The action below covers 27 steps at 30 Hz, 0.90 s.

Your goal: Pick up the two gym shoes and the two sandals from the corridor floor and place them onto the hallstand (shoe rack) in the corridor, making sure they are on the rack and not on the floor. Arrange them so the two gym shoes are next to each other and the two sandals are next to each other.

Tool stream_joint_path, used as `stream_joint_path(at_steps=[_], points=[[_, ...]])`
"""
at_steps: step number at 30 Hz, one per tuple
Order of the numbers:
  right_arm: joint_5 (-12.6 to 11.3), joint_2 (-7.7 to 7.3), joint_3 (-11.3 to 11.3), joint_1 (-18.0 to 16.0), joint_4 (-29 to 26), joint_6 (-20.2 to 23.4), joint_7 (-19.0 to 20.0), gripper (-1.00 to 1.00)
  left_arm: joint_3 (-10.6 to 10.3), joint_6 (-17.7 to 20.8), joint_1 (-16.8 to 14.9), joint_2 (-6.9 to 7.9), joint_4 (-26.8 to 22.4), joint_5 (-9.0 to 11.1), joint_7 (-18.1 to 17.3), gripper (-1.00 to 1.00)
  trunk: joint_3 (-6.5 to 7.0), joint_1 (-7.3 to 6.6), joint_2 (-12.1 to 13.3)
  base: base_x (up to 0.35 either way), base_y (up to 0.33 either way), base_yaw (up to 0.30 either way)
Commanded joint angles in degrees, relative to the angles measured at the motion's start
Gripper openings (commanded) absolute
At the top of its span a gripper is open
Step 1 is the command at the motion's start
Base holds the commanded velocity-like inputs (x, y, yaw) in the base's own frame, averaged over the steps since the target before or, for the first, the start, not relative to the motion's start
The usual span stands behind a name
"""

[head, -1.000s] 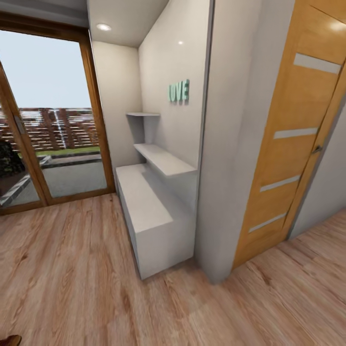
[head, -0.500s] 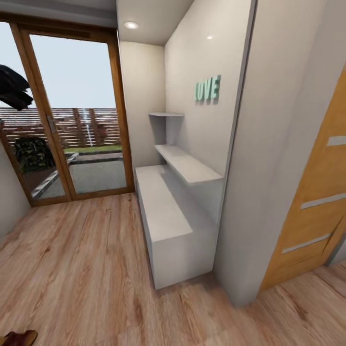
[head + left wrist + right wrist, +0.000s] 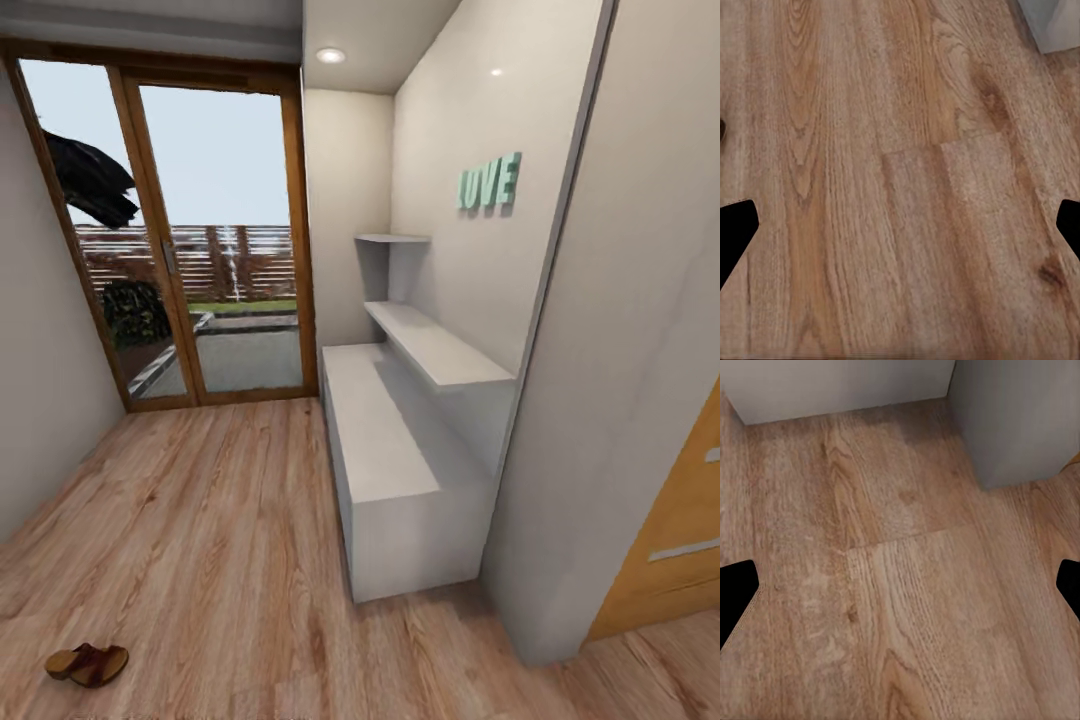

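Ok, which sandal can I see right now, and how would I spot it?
Start at the pale-grey hallstand bench against the right wall, then look across the light wood-plank floor toward the near left corner. There lies one small flat dark-brown open sandal, alone on the planks, the single dark low shape there.

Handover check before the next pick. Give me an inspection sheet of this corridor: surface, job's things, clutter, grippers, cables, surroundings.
Surface: wood-plank floor, knots in the grain.
Job's things: one brown sandal lies on the floor, well away from the rack. The rack's bench top and two upper shelves hold no shoes.
Clutter: nothing seen.
Grippers: left gripper and right gripper both open over the floor, fingertips wide apart, nothing between them.
Cables: nothing seen.
Surroundings: glass door with a wooden frame beyond the rack, green LOVE letters on the wall, wooden door right of the rack.
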Motion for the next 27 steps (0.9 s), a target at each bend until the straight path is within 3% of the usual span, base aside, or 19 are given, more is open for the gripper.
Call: stream_joint_path(at_steps=[1,27], points=[[0.0,0.0,0.0,0.0,0.0,-0.2,0.0,1.0,0.0,-0.2,-0.1,0.0,0.1,0.0,0.0,1.0,-0.06,0.0,0.0,0.001,0.0,0.277],[0.0,0.0,0.0,0.0,0.0,-0.2,0.0,1.0,0.0,-0.2,-0.1,-0.09,0.1,0.0,0.0,1.0,-0.06,0.0,0.0,0.0,0.0,0.277]])
